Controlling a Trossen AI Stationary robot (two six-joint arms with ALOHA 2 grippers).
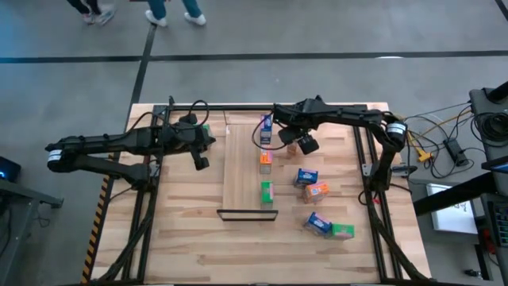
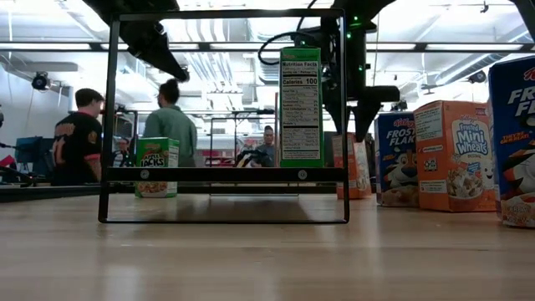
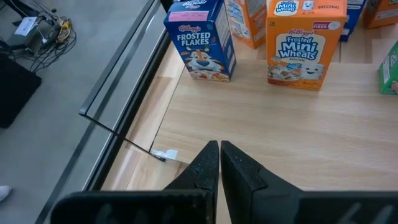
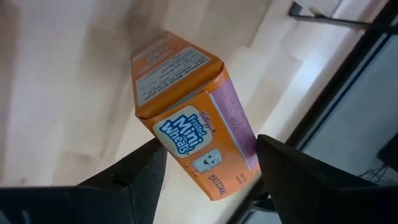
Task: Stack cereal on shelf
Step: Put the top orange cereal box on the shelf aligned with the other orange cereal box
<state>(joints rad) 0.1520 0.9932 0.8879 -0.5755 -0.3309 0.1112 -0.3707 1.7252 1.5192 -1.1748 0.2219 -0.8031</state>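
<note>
1. Right gripper (image 4: 211,144): spread wide, astride the orange box (image 4: 180,118), no clamp evident. Left gripper (image 3: 220,149): shut, empty, parked left of the shelf (image 1: 242,175).
2. Orange box: on table, just right of the shelf row.
3. Risk: uneven finger contact on closing, likely to twist or tip the box; possibly into the blue box just beside.
4. Orientation: standing upright, long axis vertical, top flap toward the right gripper, printed front toward the left arm.
</note>
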